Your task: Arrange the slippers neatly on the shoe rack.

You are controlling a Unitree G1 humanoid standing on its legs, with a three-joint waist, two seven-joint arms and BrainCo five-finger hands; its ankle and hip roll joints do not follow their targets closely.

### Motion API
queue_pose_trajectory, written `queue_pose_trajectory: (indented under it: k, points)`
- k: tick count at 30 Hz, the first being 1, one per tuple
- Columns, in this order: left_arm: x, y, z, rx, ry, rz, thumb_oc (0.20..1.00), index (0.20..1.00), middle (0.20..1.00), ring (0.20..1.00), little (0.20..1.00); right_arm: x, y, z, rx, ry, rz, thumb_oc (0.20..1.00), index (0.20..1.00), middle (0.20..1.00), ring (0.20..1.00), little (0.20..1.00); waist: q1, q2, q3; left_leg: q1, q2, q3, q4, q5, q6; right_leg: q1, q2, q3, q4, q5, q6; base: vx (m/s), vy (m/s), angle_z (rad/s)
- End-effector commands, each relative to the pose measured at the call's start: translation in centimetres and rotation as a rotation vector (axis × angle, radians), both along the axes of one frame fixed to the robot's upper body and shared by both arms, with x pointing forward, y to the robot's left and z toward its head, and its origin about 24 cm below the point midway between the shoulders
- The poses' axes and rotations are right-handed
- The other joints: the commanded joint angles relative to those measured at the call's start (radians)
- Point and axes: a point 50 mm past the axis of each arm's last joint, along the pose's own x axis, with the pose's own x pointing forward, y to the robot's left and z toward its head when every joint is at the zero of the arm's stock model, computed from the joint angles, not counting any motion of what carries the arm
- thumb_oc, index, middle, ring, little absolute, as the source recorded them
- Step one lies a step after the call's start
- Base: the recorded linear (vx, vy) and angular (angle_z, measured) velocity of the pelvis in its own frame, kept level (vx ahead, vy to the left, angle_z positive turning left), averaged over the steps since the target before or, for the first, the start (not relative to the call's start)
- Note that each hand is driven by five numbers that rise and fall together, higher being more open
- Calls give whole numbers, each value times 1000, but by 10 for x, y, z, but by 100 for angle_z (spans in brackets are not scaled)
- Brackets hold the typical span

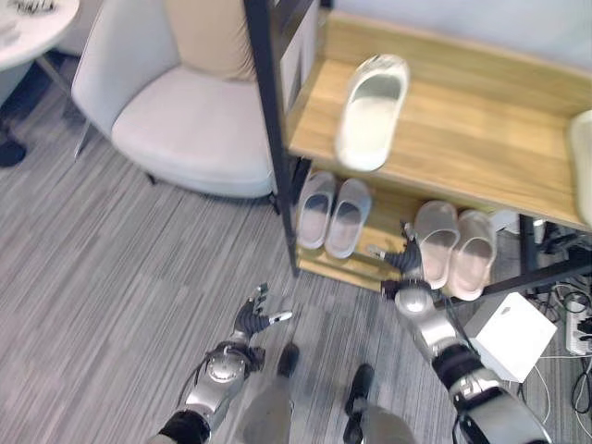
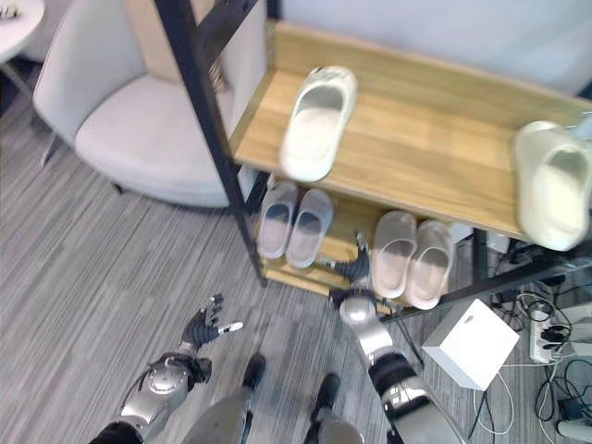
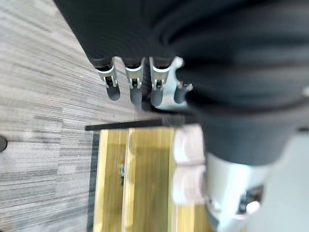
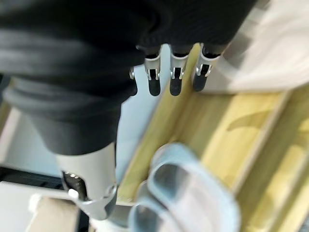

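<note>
The wooden shoe rack has a black frame. On its top shelf a white slipper lies at the front left, its heel over the edge, and a second white slipper lies at the far right. The lower shelf holds a grey pair and a pinkish pair, each side by side. My right hand is at the lower shelf's front edge, between the two pairs, fingers straight and holding nothing. My left hand hovers open over the carpet, left of the rack.
A grey armchair stands just left of the rack's black post. A white box sits on the floor at the right, with a power strip and cables beyond it. A round white table is far left.
</note>
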Motion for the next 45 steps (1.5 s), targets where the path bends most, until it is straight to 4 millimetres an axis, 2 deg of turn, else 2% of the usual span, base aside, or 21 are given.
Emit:
queue_pose_trajectory:
  k: [1,5,8,10,12,14,15,17,20,21,22,23,24,25,28,29,37,39,41,43,45]
  points:
    - [9,-11,9,74,-63,-126,1000,1000,1000,1000,1000,5,2,28,9,-131,169,1000,1000,1000,1000,1000,-4,9,-25,86,-17,15,-8,-213,56,95,21,24,2,-203,9,3,-12,-40]
    - [18,-31,24,125,-134,-332,1000,1000,1000,1000,1000,-30,-6,-3,59,-12,227,1000,1000,1000,1000,1000,-41,15,-60,126,-4,50,-39,-213,56,101,27,53,2,-204,16,15,-17,-35]
    - [17,-67,47,190,-233,-669,1000,1000,1000,1000,1000,-58,-20,-31,72,124,238,1000,1000,1000,1000,1000,-72,24,-80,151,-2,66,-39,-227,57,114,29,75,2,-206,20,36,-16,-20]
    - [18,-89,75,188,-357,-846,1000,1000,1000,1000,1000,-67,-28,-42,64,182,226,1000,1000,1000,1000,1000,-88,30,-90,163,0,72,-39,-234,56,121,31,85,2,-208,23,28,-22,-17]
    - [14,-110,115,105,-505,-989,1000,1000,1000,1000,1000,-76,-38,-48,57,217,190,1000,1000,1000,1000,1000,-109,37,-102,171,0,80,-39,-239,55,123,30,95,2,-208,27,24,-17,-16]
    - [11,-129,150,-20,-615,-1070,1000,1000,1000,1000,1000,-79,-39,-54,40,246,182,1000,1000,1000,1000,1000,-124,40,-110,181,1,92,-39,-244,55,125,31,109,2,-209,29,14,-20,-8]
    - [11,-129,150,-20,-615,-1070,1000,1000,1000,1000,1000,-79,-40,-53,40,244,181,1000,1000,1000,1000,1000,-123,40,-109,179,0,93,-39,-240,56,122,30,109,2,-206,28,-4,-18,-13]
    - [15,-140,177,-99,-712,-1071,1000,1000,1000,1000,1000,-80,-39,-55,22,253,194,1000,1000,1000,1000,1000,-135,41,-114,184,0,101,-39,-243,57,122,31,119,2,-205,29,-3,-15,-22]
    - [27,-142,215,-142,-878,-986,1000,1000,1000,1000,1000,-80,-36,-53,25,242,204,1000,1000,1000,1000,1000,-146,44,-122,191,0,108,-39,-246,59,123,31,131,2,-204,29,11,-20,-12]
    - [33,-137,239,-131,-988,-933,1000,1000,1000,1000,1000,-82,-35,-53,32,240,203,1000,1000,1000,1000,1000,-148,45,-126,193,0,110,-39,-246,59,124,31,133,2,-205,28,10,-20,-19]
    - [33,-137,239,-130,-988,-933,1000,1000,1000,1000,1000,-82,-35,-53,31,240,203,1000,1000,1000,1000,1000,-149,45,-125,193,1,110,-39,-246,59,125,31,133,2,-205,28,13,-28,-16]
    - [36,-129,268,-108,-1130,-857,1000,1000,1000,1000,1000,-84,-32,-54,46,237,209,1000,1000,1000,1000,1000,-150,45,-129,197,0,110,-39,-246,59,129,31,133,2,-205,28,16,-22,-9]
    - [40,-122,284,-50,-1222,-795,1000,1000,1000,1000,1000,-86,-31,-55,53,238,212,1000,1000,1000,1000,1000,-148,45,-131,199,0,111,-39,-247,59,132,32,134,2,-205,28,34,-33,-1]
    - [50,-108,309,120,-1385,-654,1000,1000,1000,1000,1000,-88,-27,-55,74,232,227,1000,1000,1000,1000,1000,-148,45,-137,202,0,111,-39,-247,58,134,32,136,2,-205,27,33,-22,1]
    - [75,-82,331,463,-1503,-417,1000,1000,1000,1000,1000,-92,-24,-56,90,232,249,1000,1000,1000,1000,1000,-154,46,-141,208,2,119,-39,-249,55,134,33,142,2,-204,29,10,-6,0]
    - [90,-65,341,709,-1532,-316,1000,1000,1000,1000,1000,-95,-25,-56,99,224,257,1000,1000,1000,1000,1000,-161,50,-140,211,4,128,-39,-251,52,133,34,150,2,-201,31,20,17,-4]
    - [131,6,351,1454,-1352,-91,1000,1000,1000,1000,1000,-111,-29,-56,99,234,286,1000,1000,1000,1000,1000,-194,55,-135,220,8,162,-39,-262,50,120,39,190,2,-192,41,20,21,-13]
    - [140,19,354,1572,-1277,-52,1000,1000,1000,1000,1000,-112,-31,-52,104,219,287,1000,1000,1000,1000,1000,-206,52,-131,221,11,171,-39,-265,51,117,41,199,2,-189,43,27,16,-24]
    - [152,43,356,1717,-1132,5,1000,1000,1000,1000,1000,-113,-35,-47,97,203,296,1000,1000,1000,1000,1000,-223,48,-126,226,14,188,-39,-272,52,111,46,217,2,-189,48,41,13,-23]
    - [152,43,357,1718,-1135,5,1000,1000,1000,1000,1000,-113,-35,-47,98,202,295,1000,1000,1000,1000,1000,-221,46,-126,221,13,190,-39,-268,52,106,45,219,2,-185,47,18,2,-19]
    - [157,62,359,1770,-1032,66,1000,1000,1000,1000,1000,-115,-37,-45,95,194,287,1000,1000,1000,1000,1000,-230,42,-123,226,16,200,-39,-274,52,103,49,232,2,-189,49,54,-5,-21]
